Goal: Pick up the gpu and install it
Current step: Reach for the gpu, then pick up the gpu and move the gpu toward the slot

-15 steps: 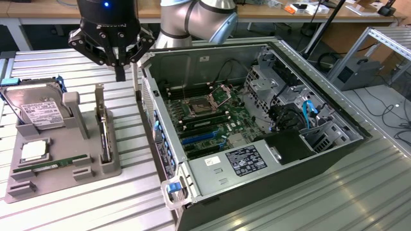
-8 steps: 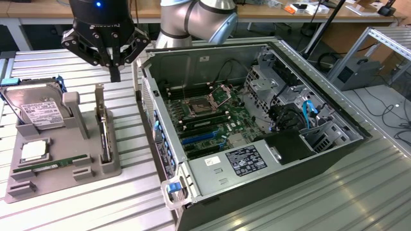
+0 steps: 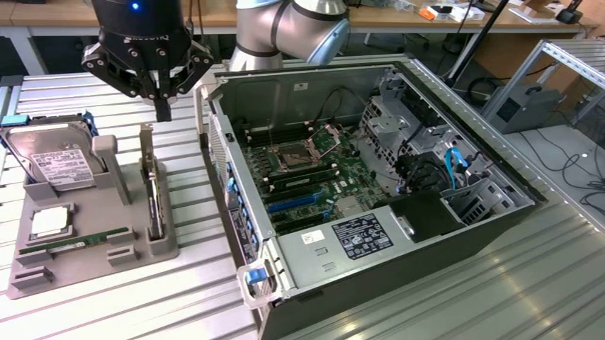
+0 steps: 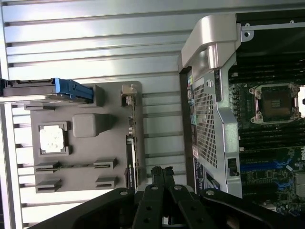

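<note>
The job is at its first part: getting to the gpu. Nothing has been picked up yet.

On the exterior view's left sits a grey tray (image 3: 90, 273) with parts in it. A hard drive (image 3: 52, 161) leans at the far left, with a square processor chip (image 3: 49, 221) and a thin RAM stick (image 3: 71, 244) in front of it. At the tray's right side the gpu (image 3: 154, 202) stands up on its edge in a slot, with its silver end piece pointing up. Further to the exterior view's right is the open computer case (image 3: 317, 273) with its green motherboard (image 3: 302, 166) showing. The blue slots (image 3: 295, 202) in it have no card in them, so the putting-in part is not done.

I think a grab here needs two things: the fingers must come apart, and they must line up with the card's thin top edge (it is skinny, so a small miss would bump it or tip it).

The gripper (image 3: 163, 110) hangs in the air just above the top of the gpu, with a gap between them. Its fingers are pressed tight together and they have nothing between them. It touches nothing. In the wrist view the closed fingertips (image 4: 162, 172) point down near one end of the card (image 4: 132, 152), just beside it and not right over it.
</note>
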